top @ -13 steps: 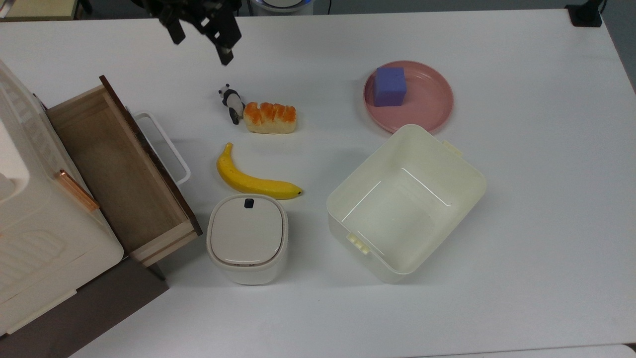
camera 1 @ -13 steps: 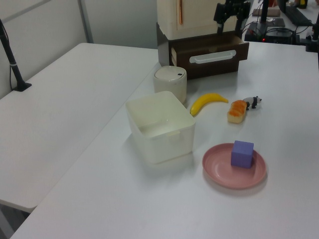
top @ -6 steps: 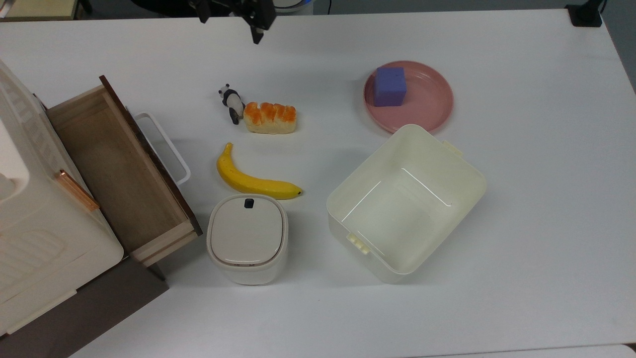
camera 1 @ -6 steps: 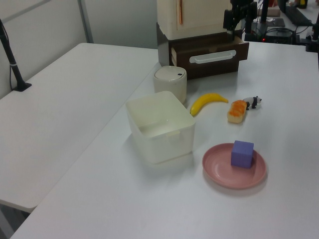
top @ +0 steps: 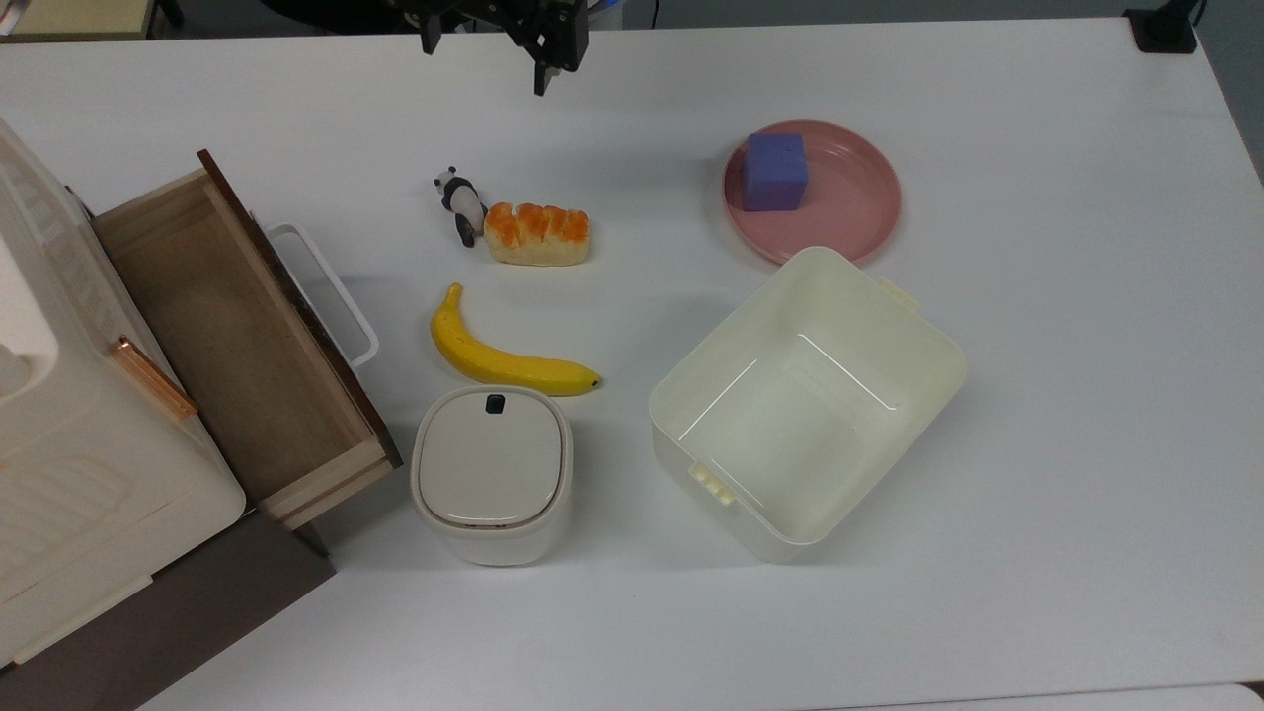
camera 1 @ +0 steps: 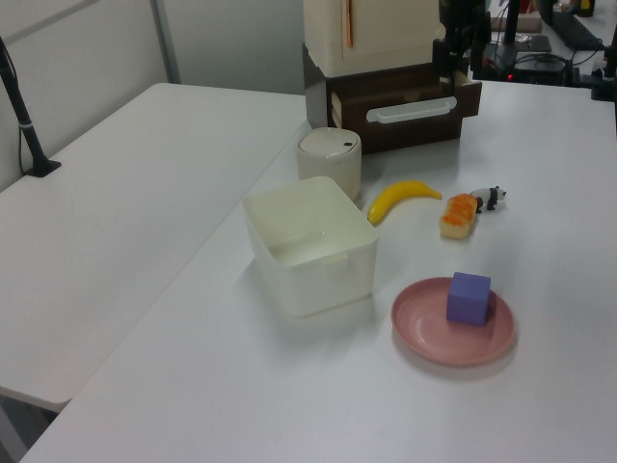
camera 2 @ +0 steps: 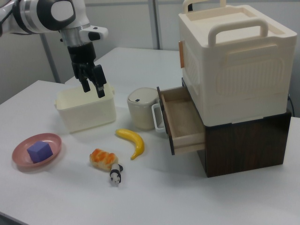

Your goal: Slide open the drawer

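Drawer (top: 242, 346) open, handle toward banana (top: 504, 360)

We see pale raw-looking wood inside the drawer (top: 237, 336), its front a dark brown matt panel with a smooth white plastic handle (top: 331, 291). The cream tub (top: 805, 400) is glossy plastic, the pink plate (top: 849, 212) smooth, and the white table (top: 1037, 395) matt.
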### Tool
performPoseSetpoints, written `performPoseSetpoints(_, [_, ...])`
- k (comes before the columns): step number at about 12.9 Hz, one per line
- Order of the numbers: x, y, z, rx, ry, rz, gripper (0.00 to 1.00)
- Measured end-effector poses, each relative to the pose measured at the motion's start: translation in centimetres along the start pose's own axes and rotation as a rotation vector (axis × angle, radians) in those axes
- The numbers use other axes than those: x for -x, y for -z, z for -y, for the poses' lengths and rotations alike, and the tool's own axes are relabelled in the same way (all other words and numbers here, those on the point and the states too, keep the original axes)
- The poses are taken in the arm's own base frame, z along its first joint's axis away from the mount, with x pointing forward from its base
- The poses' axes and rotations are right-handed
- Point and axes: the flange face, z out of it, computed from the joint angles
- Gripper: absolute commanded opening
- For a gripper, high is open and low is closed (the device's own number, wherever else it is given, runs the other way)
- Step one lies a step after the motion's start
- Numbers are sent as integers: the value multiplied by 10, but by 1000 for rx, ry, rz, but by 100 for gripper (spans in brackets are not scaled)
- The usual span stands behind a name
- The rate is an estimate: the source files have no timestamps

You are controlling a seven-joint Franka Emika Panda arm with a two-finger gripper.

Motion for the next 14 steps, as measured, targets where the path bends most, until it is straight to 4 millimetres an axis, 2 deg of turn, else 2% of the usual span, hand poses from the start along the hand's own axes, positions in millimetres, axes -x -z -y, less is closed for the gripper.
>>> performPoseSetpoints(4, [-2, 8, -24, -7, 124, -14, 100])
performPoseSetpoints(8, [0, 11, -17, 1, 175, -29, 100])
performPoseSetpoints(14, [-8, 12, -33, 1, 221, -54, 100])
